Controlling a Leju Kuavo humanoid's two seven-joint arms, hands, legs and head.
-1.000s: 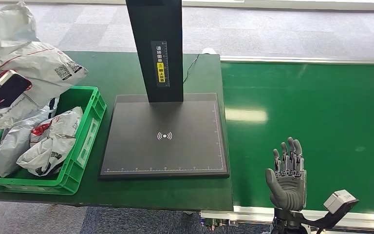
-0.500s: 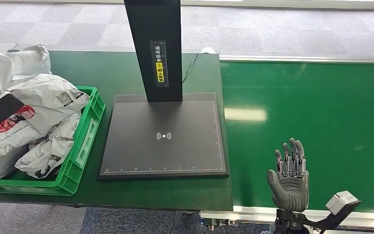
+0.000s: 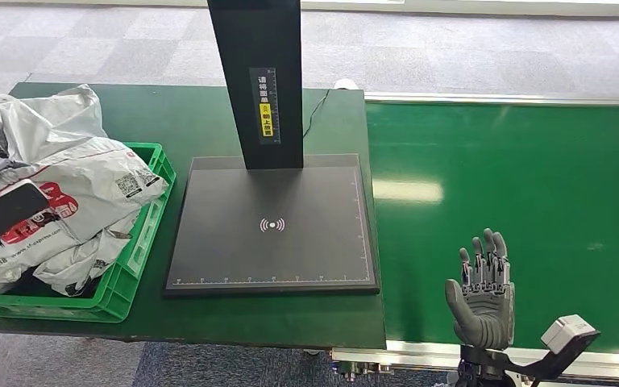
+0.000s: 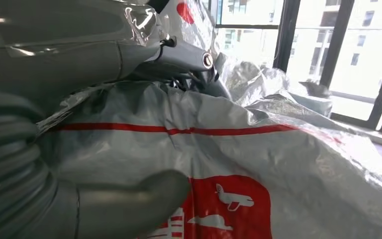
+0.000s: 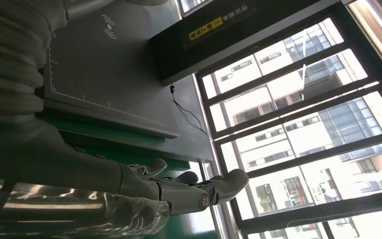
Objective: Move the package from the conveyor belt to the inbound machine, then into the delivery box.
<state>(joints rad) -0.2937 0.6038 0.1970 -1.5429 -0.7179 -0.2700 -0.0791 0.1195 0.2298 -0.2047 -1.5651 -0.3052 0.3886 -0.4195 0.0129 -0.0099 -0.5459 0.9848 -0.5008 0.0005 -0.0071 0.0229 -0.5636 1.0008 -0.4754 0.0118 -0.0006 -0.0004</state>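
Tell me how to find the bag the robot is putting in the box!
Look at the green crate left of the black scanner plate. The package lies on top of the pile there. It is the one with red print and a square code.

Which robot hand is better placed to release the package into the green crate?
Left. The left robot hand is letting go of the package on the pile in the green crate; the right robot hand is open over the conveyor belt.

Grey package with red print lies atop the green delivery box.
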